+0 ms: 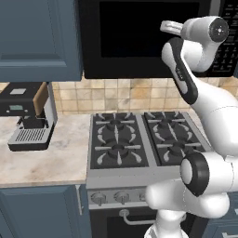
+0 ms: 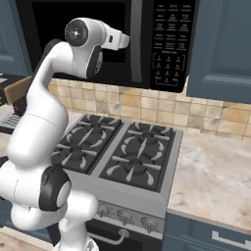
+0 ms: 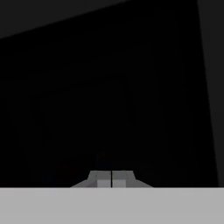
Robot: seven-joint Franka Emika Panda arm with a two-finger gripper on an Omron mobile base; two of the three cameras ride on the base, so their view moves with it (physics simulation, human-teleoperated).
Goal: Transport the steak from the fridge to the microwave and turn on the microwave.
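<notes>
The microwave [image 1: 135, 42] is a black box hanging above the stove, and its dark window door looks closed. Its button panel [image 2: 169, 44] sits on the right side, beside a grey vertical handle [image 2: 137, 44]. My gripper [image 3: 111, 179] is shut with nothing between the fingers, which press together in front of the dark door glass. From the base cameras my hand [image 1: 169, 26] [image 2: 120, 40] is raised in front of the door window, close to it. The steak and the fridge are out of view.
A gas stove [image 1: 144, 137] [image 2: 117, 147] with several burners lies below the microwave. A black coffee machine [image 1: 28, 116] stands on the left counter. Blue cupboards [image 1: 39, 37] [image 2: 220, 44] flank the microwave. Marble counter [image 2: 215, 176] extends right of the stove.
</notes>
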